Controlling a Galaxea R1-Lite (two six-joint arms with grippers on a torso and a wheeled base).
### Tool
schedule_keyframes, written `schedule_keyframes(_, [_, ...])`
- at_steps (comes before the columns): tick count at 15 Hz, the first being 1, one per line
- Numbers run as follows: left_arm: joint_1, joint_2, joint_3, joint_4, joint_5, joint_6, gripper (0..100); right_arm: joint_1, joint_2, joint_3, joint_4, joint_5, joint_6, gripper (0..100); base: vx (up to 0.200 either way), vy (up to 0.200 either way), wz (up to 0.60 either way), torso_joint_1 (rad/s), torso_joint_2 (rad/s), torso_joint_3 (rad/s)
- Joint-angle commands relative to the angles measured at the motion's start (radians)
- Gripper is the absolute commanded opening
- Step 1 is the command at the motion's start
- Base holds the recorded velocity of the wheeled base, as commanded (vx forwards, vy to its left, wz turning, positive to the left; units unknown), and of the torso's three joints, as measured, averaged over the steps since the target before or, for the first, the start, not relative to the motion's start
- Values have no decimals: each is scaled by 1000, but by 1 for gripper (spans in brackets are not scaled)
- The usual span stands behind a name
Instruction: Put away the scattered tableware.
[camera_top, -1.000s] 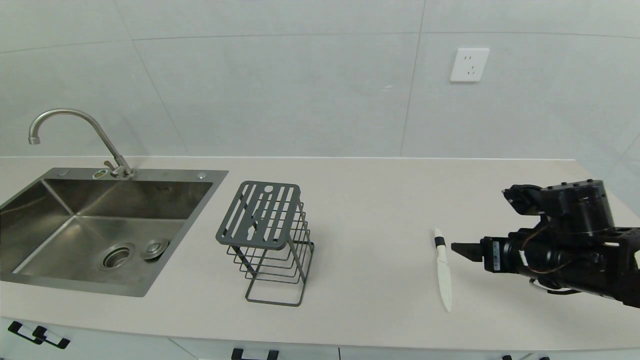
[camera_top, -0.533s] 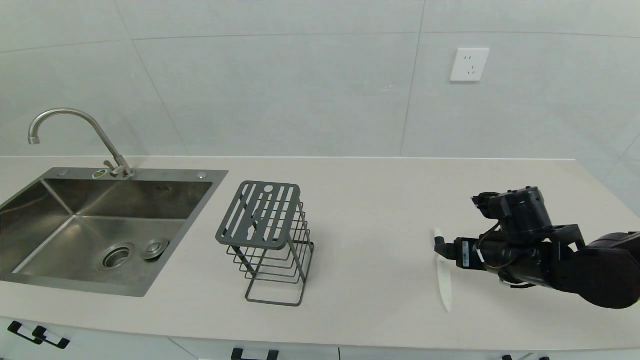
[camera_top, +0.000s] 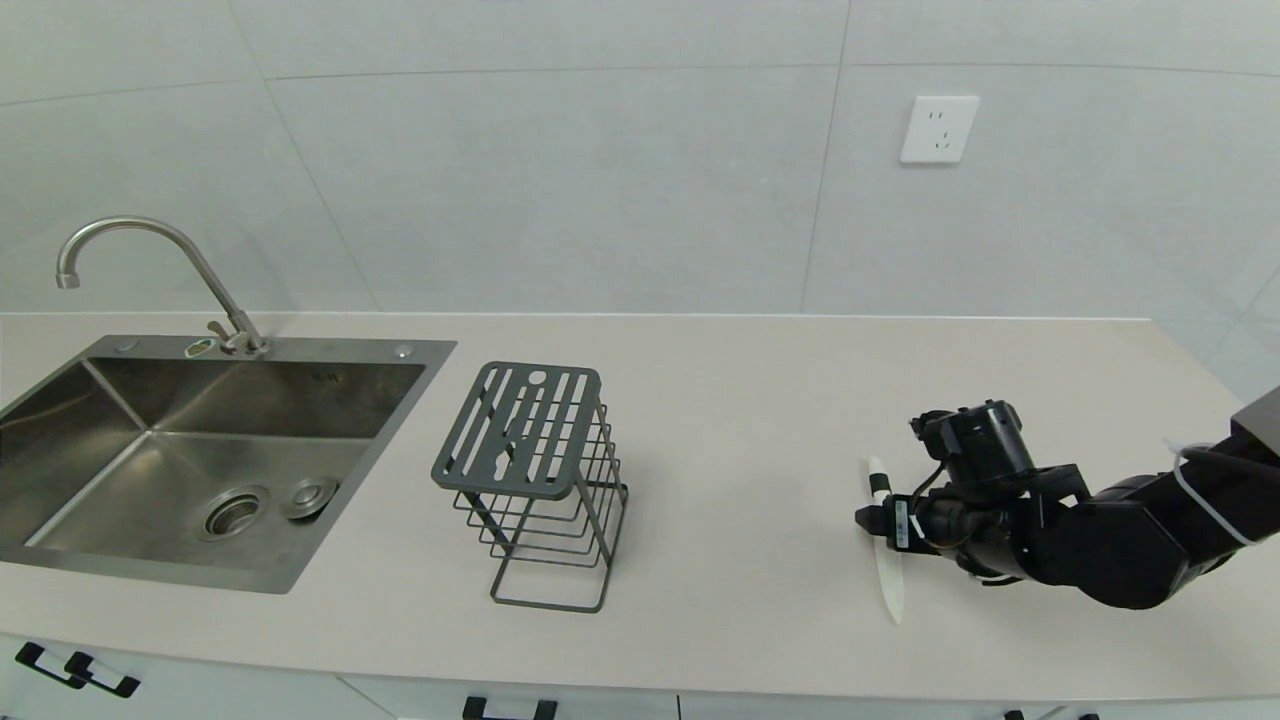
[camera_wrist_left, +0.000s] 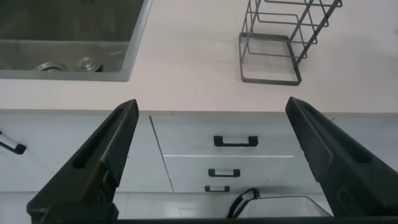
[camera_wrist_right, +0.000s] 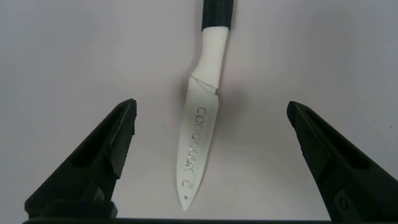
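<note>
Counter (camera_top: 760, 400): long and pale. There is a wide bare stretch between rack and knife, so a carry leftward looks unobstructed. The front edge runs near the knife tip.
Sink (camera_top: 300, 346): set into the counter at far left, rim near the rack. It is a drop-off to mind if a carry overshoots.
Rack (camera_top: 530, 480): upright wire frame with a slotted top plate, judged to be the knife's home. The slots are narrow, so the blade would need to go in tip-down and lined up.
Left gripper (camera_wrist_left: 211, 102): fingers apart and empty, out past the counter's front edge above the drawers (camera_wrist_left: 236, 155), well apart from the work.
Right gripper (camera_wrist_right: 211, 106): fingers spread wide, one on each side of the knife, low over the counter. Step in hand is the grasp approach, with nothing lifted yet. Next it should lower and close across the blade-handle neck.
Knife (camera_wrist_right: 202, 143): white with a black band, lying flat at right, well apart from the rack. It is thin, so the fingers must reach the surface, and it may skid toward the front edge.
</note>
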Motion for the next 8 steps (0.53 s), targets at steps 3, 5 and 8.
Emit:
schedule_keyframes(3, [0,0,0,0,0,0,100,33,87,-84,1,-27,-1,100,0,0,0,0,0,0])
schedule_keyframes(5, [0,0,0,0,0,0,100,44,104,-90,1,-27,-1,100,0,0,0,0,0,0])
schedule_keyframes(8, [0,0,0,0,0,0,100,40,121,-104,1,-38,-1,100,0,0,0,0,0,0])
